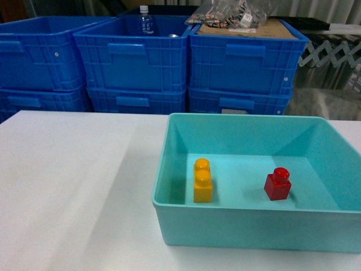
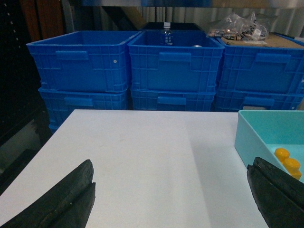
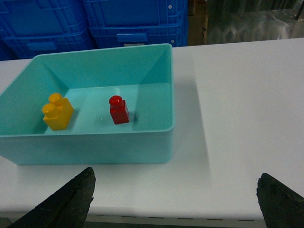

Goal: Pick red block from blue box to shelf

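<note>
The red block (image 1: 277,184) stands upright on the floor of the blue box (image 1: 248,119), right of a yellow two-stud brick (image 1: 202,180). The right wrist view shows the same red block (image 3: 118,109) inside the blue box (image 3: 168,90), ahead and left of my right gripper (image 3: 175,190). That gripper is open over the table's near edge with nothing between its fingers. My left gripper (image 2: 171,185) is open too, over bare table left of the box's corner (image 2: 247,137). Neither gripper shows in the head view. The shelf is out of view.
Dark blue ribbed crates (image 1: 132,56) are stacked two high behind the white table (image 1: 73,186). One holds a water bottle (image 1: 145,21); another carries bagged items (image 1: 228,14) on cardboard. The table's front edge (image 3: 156,219) lies just under my right gripper.
</note>
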